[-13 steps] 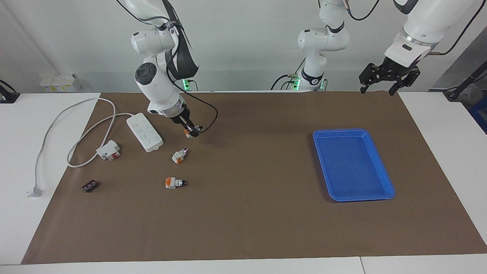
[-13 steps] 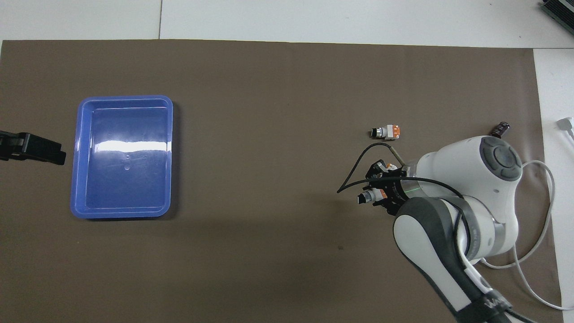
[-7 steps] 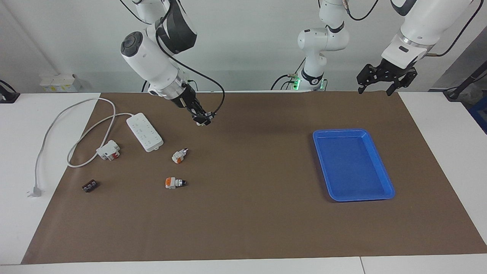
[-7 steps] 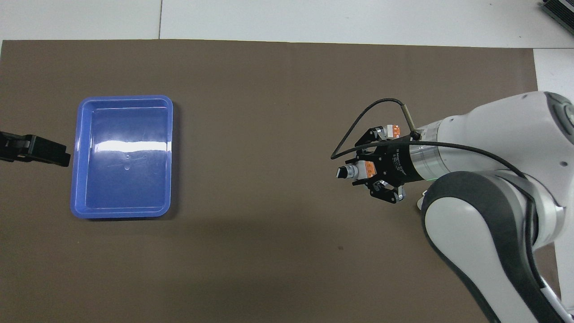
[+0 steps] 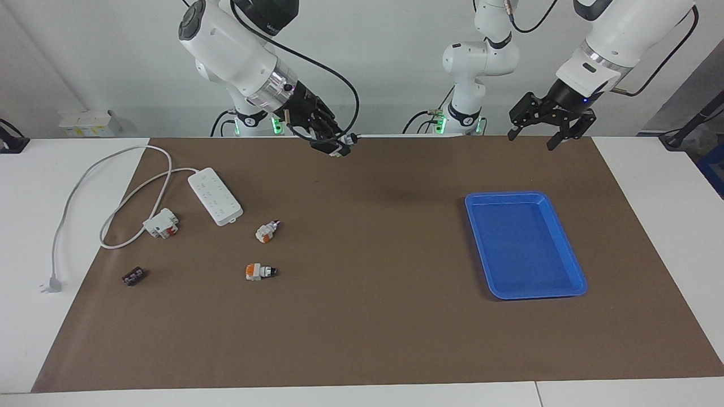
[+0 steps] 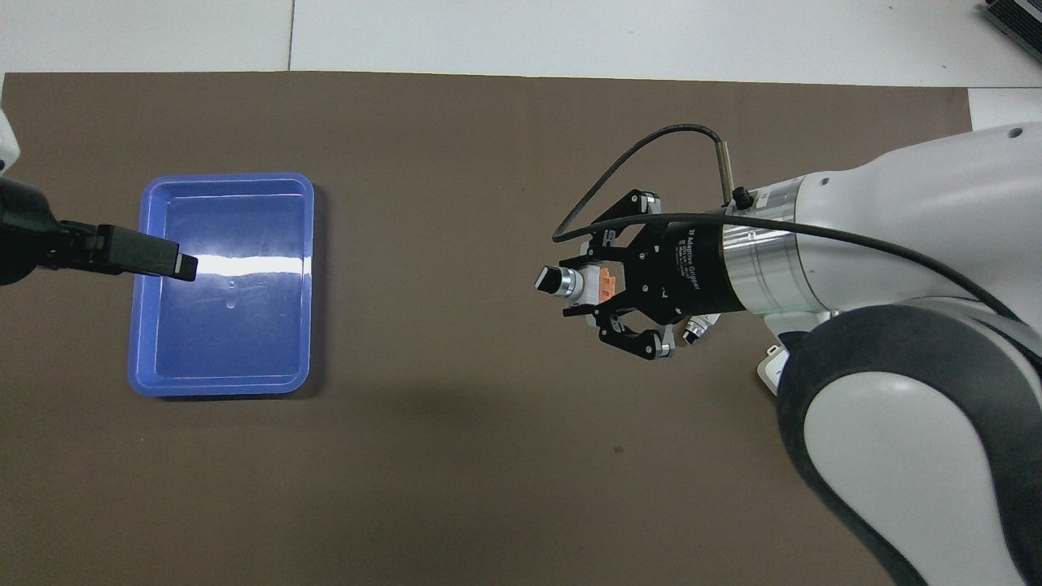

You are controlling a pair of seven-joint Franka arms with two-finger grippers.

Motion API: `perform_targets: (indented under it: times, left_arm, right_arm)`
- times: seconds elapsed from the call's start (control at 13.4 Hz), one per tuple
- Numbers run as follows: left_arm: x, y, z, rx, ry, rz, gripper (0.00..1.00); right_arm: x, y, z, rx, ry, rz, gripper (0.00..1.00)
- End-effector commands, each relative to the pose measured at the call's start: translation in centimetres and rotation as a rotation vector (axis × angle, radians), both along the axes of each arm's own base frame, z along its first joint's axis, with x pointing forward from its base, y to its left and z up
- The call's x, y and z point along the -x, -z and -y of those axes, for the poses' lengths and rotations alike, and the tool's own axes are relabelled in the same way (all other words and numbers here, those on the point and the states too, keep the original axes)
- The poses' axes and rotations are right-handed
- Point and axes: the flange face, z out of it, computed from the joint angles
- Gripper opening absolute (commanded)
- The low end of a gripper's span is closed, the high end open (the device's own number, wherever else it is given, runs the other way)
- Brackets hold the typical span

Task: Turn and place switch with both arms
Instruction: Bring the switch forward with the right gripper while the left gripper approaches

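Right gripper (image 6: 598,285) holds the switch (image 6: 580,282) aloft.
Orange block between its fingers, knob tip protruding; left gripper (image 5: 536,125) spread open, moving in.

Bright even lighting, white glare on blue tray (image 6: 305,244), soft shadows

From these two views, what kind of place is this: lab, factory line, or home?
Most likely a robotics lab bench: two arms at a table under a brown mat, loose parts like a power strip, and a blue tray, against bare walls.

Right gripper (image 5: 332,146): we are holding it raised, fingers clamped. Left gripper (image 5: 534,123): we are holding it aloft, fingers spread, pointing downward.
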Motion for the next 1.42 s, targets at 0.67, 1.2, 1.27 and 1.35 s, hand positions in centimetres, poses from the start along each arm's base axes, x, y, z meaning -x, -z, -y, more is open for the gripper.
perform_targets:
  times: [0.67, 1.2, 1.27, 1.35]
  left_arm:
    - [-1.3, 1.5, 9.4, 0.664, -0.006, 0.02, 0.76]
    - [0.0, 4.2, 16.1, 0.774, 0.06, 0.003, 0.58]
    - [0.5, 4.3, 17.0, 0.773, 0.073, -0.002, 0.53]
    - [0.9, 4.6, 17.3, 0.771, 0.078, -0.01, 0.48]
  right_arm:
    - [-0.5, 0.5, -2.9, -0.013, 0.037, -0.017, 0.0]
    - [-0.1, 1.1, -3.2, -0.009, 0.035, -0.022, 0.0]
    - [-0.1, 1.1, -3.2, -0.01, 0.035, -0.023, 0.0]
    - [-0.1, 1.1, -3.3, -0.008, 0.034, -0.026, 0.0]
